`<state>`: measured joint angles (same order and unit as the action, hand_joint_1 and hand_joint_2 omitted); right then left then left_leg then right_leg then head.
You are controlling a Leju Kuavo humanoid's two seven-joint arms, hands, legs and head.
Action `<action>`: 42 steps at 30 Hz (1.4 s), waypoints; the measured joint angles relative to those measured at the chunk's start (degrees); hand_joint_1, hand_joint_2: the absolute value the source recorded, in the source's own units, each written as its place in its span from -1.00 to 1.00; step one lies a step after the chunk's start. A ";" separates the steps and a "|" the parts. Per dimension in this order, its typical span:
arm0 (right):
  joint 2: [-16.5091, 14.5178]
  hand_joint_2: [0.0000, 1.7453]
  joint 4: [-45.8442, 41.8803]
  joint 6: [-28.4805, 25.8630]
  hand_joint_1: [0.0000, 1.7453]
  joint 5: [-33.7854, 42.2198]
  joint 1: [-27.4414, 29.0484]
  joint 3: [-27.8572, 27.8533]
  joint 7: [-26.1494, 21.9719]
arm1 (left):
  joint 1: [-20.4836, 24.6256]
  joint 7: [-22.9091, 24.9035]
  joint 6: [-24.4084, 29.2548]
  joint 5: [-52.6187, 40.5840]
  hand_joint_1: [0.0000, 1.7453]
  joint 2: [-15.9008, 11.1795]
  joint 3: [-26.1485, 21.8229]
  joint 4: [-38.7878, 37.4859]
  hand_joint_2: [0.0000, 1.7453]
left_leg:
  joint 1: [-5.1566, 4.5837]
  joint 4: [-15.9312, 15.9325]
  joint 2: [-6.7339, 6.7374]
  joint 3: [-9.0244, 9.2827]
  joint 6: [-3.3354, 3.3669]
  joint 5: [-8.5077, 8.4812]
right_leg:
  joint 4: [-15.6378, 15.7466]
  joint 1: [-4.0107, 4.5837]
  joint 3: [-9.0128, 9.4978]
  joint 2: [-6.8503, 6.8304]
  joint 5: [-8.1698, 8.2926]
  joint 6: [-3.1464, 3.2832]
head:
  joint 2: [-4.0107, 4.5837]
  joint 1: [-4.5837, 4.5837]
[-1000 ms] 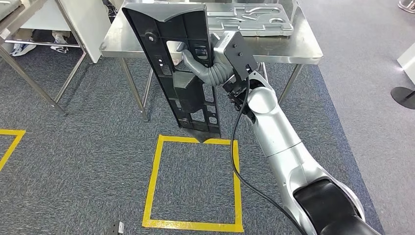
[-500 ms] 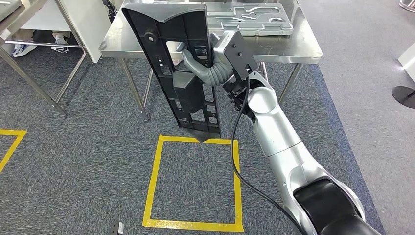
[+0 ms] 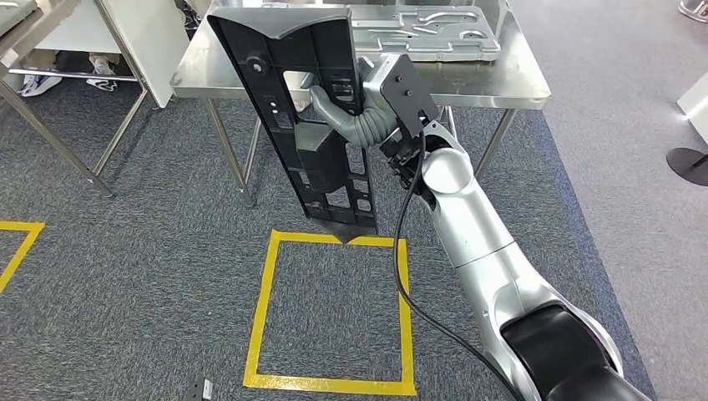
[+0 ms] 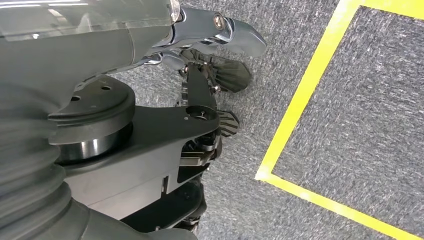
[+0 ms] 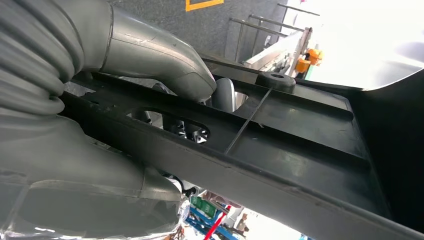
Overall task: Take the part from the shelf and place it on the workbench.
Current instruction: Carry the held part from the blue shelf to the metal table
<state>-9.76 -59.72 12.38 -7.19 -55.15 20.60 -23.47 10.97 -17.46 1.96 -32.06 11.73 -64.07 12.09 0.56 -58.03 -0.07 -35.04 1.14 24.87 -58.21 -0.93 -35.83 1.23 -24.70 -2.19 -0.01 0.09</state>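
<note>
A long black ribbed plastic part (image 3: 321,171) hangs upright in front of the steel workbench (image 3: 476,83), its lower end above the carpet. My right hand (image 3: 338,113) grips it near the upper half, thumb reaching through a cut-out. Up close, the part (image 5: 300,150) runs across the right wrist view with my right hand (image 5: 150,55) wrapped around one of its bars. My left hand (image 4: 215,80) hangs over the carpet, fingers apart and holding nothing.
A silver pressed metal panel (image 3: 426,33) lies on the workbench. A yellow taped square (image 3: 330,309) marks the carpet below the part. A metal frame (image 3: 58,138) stands at left with shoes (image 3: 37,82) behind it. A dark round base (image 3: 689,163) sits far right.
</note>
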 joint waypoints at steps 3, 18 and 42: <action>0.14 1.00 -0.08 -0.01 1.00 -0.04 -0.10 -0.01 0.04 | 0.01 -0.13 0.11 -0.10 -1.00 0.04 0.06 0.00 1.00 | 0.25 0.65 0.38 0.29 0.49 -0.36 | -8.84 -0.04 -4.04 -0.51 -4.91 -0.20 | -0.01 0.14; 1.02 1.00 -0.23 -0.02 1.00 -0.22 0.29 -0.06 0.04 | -0.18 -1.31 0.88 -0.16 -1.00 -1.15 0.12 0.02 1.00 | 0.51 -8.56 0.55 -3.51 -3.15 5.36 | 0.39 -0.11 0.71 -1.05 -0.28 2.76 | 0.01 -0.20; 1.61 1.00 -0.40 0.11 1.00 -0.48 0.76 -0.05 -0.03 | -0.62 -1.78 0.86 0.02 -1.00 -2.08 0.41 0.02 1.00 | 0.19 -0.14 0.19 0.58 -0.94 1.00 | -0.22 0.67 -0.50 -1.12 0.60 1.26 | 0.00 0.15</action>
<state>-8.15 -60.12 12.49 -7.67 -54.39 20.55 -23.50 10.34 -19.24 2.82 -32.04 9.65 -63.66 12.11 0.75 -58.18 0.12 -34.46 0.20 25.87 -58.43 -0.26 -36.33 0.11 -24.11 -0.93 -0.01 0.25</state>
